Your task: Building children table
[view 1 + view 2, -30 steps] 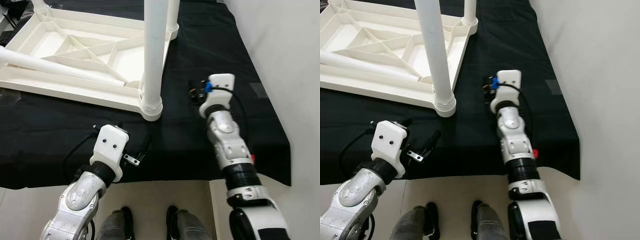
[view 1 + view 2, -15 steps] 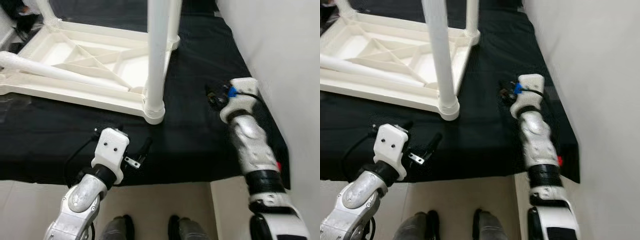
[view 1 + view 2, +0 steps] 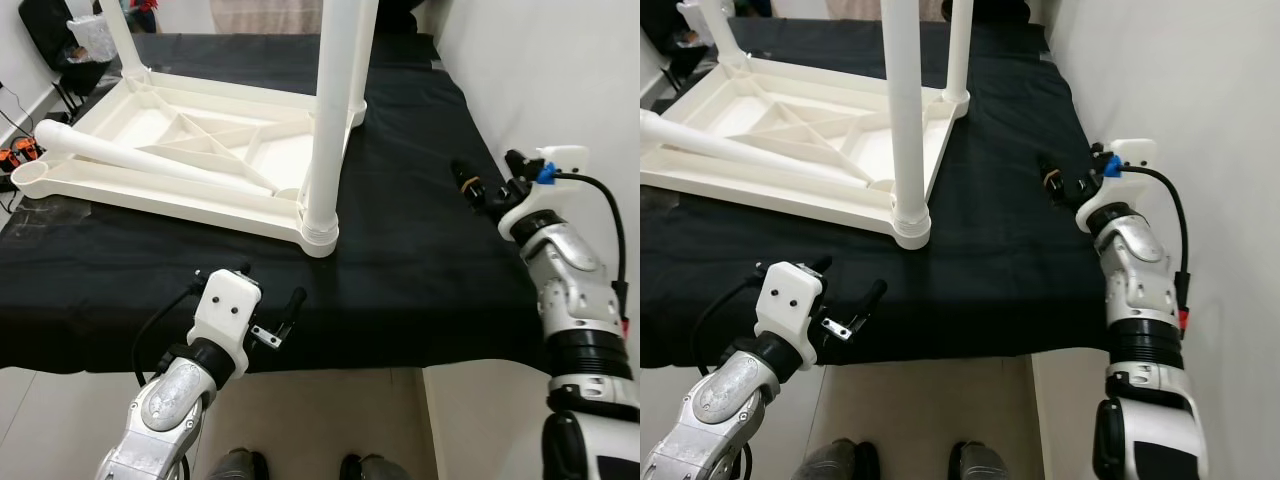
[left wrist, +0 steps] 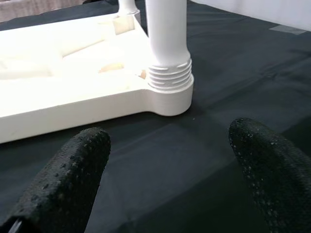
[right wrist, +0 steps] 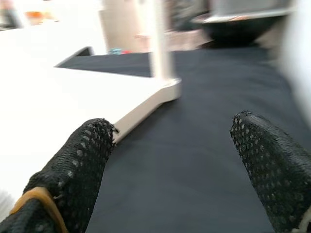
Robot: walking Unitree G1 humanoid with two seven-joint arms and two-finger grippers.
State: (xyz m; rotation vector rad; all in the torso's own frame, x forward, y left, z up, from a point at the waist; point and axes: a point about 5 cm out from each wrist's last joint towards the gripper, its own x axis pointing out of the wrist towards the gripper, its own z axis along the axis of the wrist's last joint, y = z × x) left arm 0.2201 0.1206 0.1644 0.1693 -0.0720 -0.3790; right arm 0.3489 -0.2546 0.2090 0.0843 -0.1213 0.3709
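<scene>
Children's table (image 3: 190, 150), white plastic, lies upside down on our black-covered worktop (image 3: 420, 260), toward eleven o'clock from us. One leg (image 3: 330, 110) stands screwed into its near corner; another leg (image 3: 140, 160) lies loose across the underside. Our left pincer (image 3: 275, 320) hovers at seven o'clock, fingers spread, holding nothing. Our right pincer (image 3: 485, 185), at two o'clock, is likewise spread and empty.

White table leg (image 4: 166, 43) (threaded base) upright beyond spread gripper fingers (image 4: 73, 179).
</scene>
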